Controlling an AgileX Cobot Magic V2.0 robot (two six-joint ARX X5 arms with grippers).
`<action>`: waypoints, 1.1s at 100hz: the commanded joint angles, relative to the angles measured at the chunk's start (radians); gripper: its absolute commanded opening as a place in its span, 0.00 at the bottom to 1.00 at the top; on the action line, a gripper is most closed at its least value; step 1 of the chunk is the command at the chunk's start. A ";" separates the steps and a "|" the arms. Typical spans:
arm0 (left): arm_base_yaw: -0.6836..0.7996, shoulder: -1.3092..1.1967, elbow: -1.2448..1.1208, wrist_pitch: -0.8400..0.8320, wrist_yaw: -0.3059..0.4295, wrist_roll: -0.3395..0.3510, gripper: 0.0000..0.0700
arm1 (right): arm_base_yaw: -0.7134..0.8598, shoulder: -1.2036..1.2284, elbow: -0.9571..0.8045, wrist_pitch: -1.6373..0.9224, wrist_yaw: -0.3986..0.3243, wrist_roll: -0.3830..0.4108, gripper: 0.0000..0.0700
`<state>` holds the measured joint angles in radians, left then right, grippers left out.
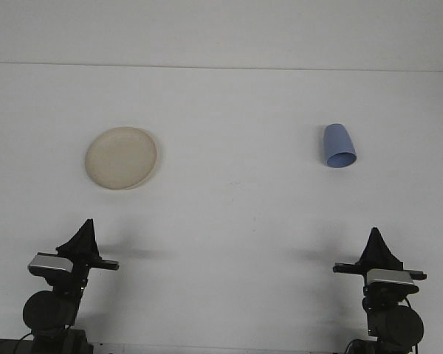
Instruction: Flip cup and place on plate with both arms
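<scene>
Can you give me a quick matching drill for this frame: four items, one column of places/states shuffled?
Items:
1. cup
2. plate
3. left gripper
4. right gripper

Descriptions:
A. beige, bare, on the table's left half
B. blue, lying on its side, right half
C. near edge, lower right, holding nothing
D. near edge, lower left, holding nothing

Pairs: 1-B, 2-A, 3-D, 4-C

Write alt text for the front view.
A blue cup lies on its side at right on a white table, a beige plate at left. The left gripper and right gripper sit near the bottom edge.
</scene>
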<state>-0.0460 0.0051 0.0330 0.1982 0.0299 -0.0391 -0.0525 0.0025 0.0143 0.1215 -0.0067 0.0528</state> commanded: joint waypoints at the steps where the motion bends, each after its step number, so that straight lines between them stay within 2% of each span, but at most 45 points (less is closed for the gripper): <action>1: 0.001 -0.002 -0.019 0.012 0.000 0.005 0.02 | 0.001 -0.001 -0.002 0.012 -0.001 0.010 0.00; 29: 0.001 -0.002 -0.019 0.012 0.000 0.005 0.02 | 0.001 -0.001 0.060 -0.064 -0.005 0.011 0.00; 51: 0.001 -0.002 -0.019 0.012 0.000 0.005 0.02 | 0.001 0.065 0.306 -0.319 -0.004 0.011 0.00; 84: 0.001 -0.002 -0.019 0.012 0.000 0.005 0.02 | 0.001 0.411 0.778 -0.787 -0.004 0.011 0.00; 98: 0.001 -0.002 -0.019 0.012 0.000 0.005 0.02 | 0.001 0.526 0.886 -0.913 -0.013 0.015 0.00; 110: 0.001 -0.002 -0.019 0.012 0.000 0.005 0.02 | 0.001 0.577 0.902 -0.932 -0.019 0.043 0.00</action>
<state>-0.0460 0.0051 0.0330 0.1982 0.0296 -0.0391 -0.0525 0.5610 0.9035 -0.8066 -0.0238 0.0666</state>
